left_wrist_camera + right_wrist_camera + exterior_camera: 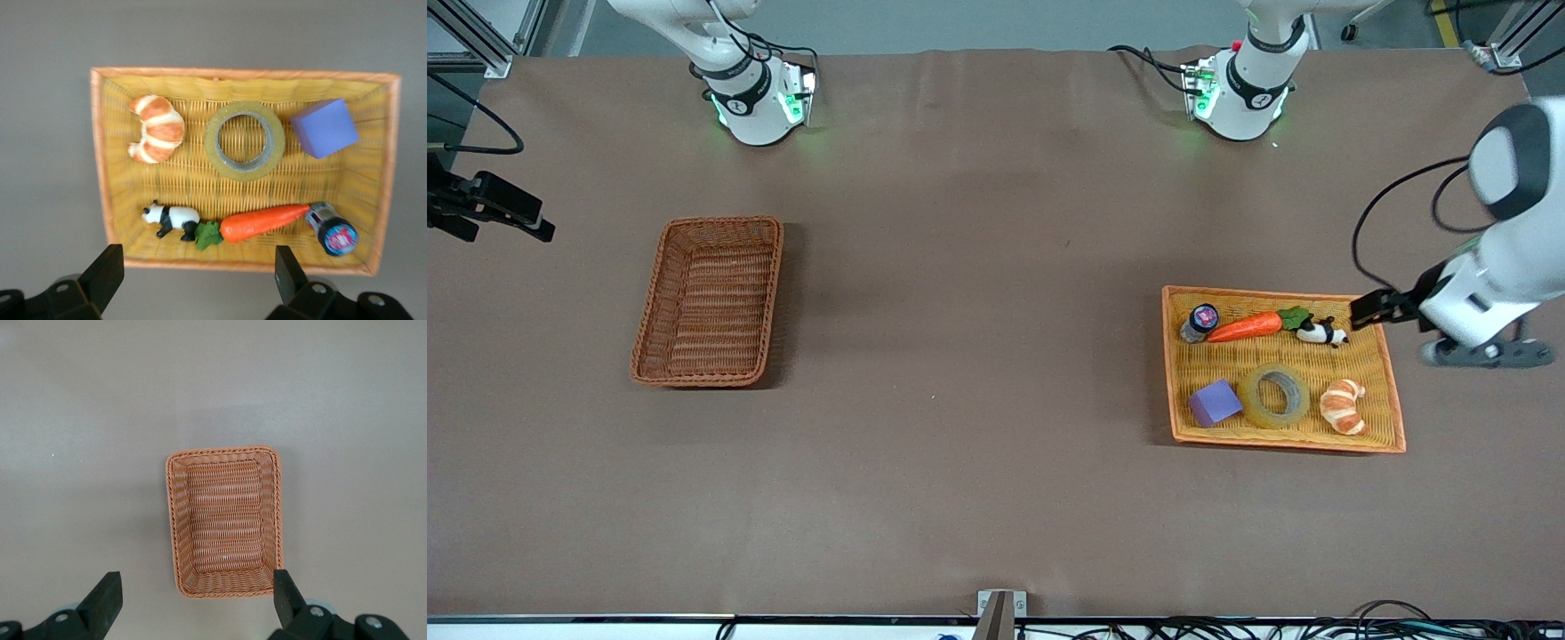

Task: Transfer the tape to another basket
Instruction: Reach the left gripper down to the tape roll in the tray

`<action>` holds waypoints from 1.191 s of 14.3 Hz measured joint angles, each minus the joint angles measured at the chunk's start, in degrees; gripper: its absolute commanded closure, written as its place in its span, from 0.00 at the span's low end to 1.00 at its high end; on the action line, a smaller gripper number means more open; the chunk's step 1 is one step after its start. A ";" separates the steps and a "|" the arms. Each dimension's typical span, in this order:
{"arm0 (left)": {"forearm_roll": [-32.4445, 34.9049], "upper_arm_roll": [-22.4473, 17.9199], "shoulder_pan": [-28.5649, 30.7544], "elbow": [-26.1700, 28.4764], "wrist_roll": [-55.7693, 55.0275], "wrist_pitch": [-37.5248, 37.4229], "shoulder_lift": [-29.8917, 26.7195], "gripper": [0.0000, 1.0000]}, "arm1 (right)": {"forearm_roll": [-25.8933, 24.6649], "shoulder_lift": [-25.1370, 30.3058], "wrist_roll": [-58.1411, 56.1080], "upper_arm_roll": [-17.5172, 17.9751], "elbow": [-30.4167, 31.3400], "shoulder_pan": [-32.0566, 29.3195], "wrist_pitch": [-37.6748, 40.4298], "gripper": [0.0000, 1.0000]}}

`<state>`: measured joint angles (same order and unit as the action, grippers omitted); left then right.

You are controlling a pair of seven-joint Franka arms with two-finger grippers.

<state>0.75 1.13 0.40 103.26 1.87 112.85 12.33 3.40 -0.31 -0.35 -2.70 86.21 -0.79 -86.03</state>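
Observation:
The tape (1276, 396), a translucent yellowish ring, lies flat in the flat yellow basket (1362, 360) between a purple block and a croissant. It also shows in the left wrist view (245, 141). The reddish-brown wicker basket (710, 300) stands empty toward the right arm's end of the table and shows in the right wrist view (225, 520). My left gripper (1371, 308) hangs open and empty over the yellow basket's edge (198, 280). My right gripper (503, 213) is open and empty, high up beside the wicker basket (193, 600).
The yellow basket also holds a carrot (1245, 327), a toy panda (1320, 332), a croissant (1343, 406), a purple block (1214, 402) and a small round jar (1200, 322). Brown table cloth lies between the two baskets.

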 measured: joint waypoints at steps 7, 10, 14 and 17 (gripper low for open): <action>0.00 0.26 -0.30 1.99 -0.18 12.78 11.59 0.19 | 0.00 0.00 0.00 -0.06 0.00 0.00 0.00 0.00; 0.00 0.30 -0.38 1.95 -0.78 17.52 15.67 0.19 | 0.00 0.00 0.00 -0.07 0.01 0.01 0.00 0.00; 0.00 0.26 -0.21 1.75 -2.45 20.06 19.25 0.27 | 0.00 0.00 0.00 -0.07 0.01 0.01 0.00 0.00; 0.00 0.26 -0.20 1.61 -4.02 20.40 20.67 0.64 | 0.00 0.00 0.00 -0.08 0.01 0.01 0.00 0.00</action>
<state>0.75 1.39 0.20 104.87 -2.15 133.25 33.00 3.40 -0.31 -0.35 -2.78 86.22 -0.79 -86.03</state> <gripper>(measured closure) 0.260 0.000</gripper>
